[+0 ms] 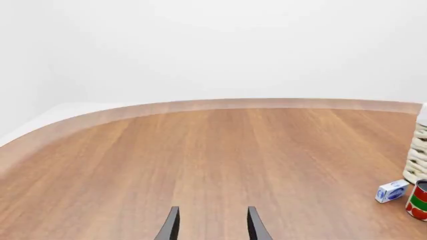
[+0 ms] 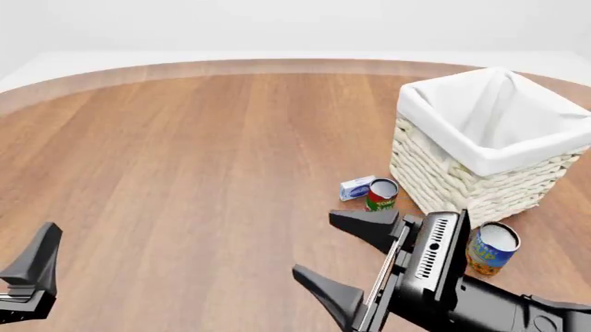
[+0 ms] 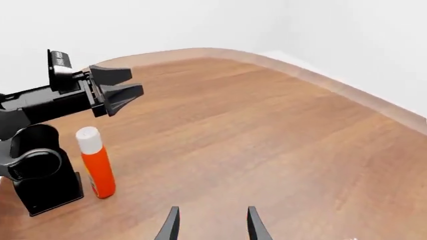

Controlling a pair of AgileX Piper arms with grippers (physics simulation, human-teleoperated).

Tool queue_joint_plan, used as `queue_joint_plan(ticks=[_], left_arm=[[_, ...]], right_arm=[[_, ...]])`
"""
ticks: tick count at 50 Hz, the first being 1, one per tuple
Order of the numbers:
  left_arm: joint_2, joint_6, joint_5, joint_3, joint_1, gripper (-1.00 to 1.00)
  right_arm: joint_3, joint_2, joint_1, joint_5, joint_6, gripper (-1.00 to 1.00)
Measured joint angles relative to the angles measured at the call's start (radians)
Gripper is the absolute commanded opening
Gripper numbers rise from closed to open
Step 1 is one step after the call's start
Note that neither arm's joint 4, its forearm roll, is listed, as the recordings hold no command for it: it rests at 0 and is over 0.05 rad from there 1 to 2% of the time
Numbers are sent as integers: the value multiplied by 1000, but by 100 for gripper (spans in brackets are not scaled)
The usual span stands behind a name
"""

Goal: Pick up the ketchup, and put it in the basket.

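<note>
The ketchup [image 3: 94, 164], a red squeeze bottle with a white cap, shows only in the right wrist view. It stands upright on the table right beside the left arm's black base [image 3: 41, 180]. It is out of the front view. The basket [image 2: 434, 117], cream wicker with a white liner, stands at the table's right; its edge also shows in the left wrist view [image 1: 419, 160]. My right gripper [image 2: 314, 245] is open and empty, low in front of the basket, pointing left toward the ketchup. My left gripper [image 1: 212, 220] is open and empty over bare table; it also shows in the right wrist view [image 3: 130, 85].
A red-and-green tomato sauce can [image 2: 380, 195] and a small blue-and-white box [image 2: 356, 187] sit just left of the basket. A blue-and-yellow can [image 2: 492, 247] stands in front of the basket, close to my right arm. The wooden table [image 2: 203, 152] has a curved far edge.
</note>
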Motion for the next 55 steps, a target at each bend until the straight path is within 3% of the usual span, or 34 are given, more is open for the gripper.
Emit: queue_joint_plan(ticks=[22,55], left_arm=[[0,0,0,0,0,100],[0,0,0,0,0,100]], right_arm=[[-141,185,161,17,123,100],[-306,372,310,48,173,100]])
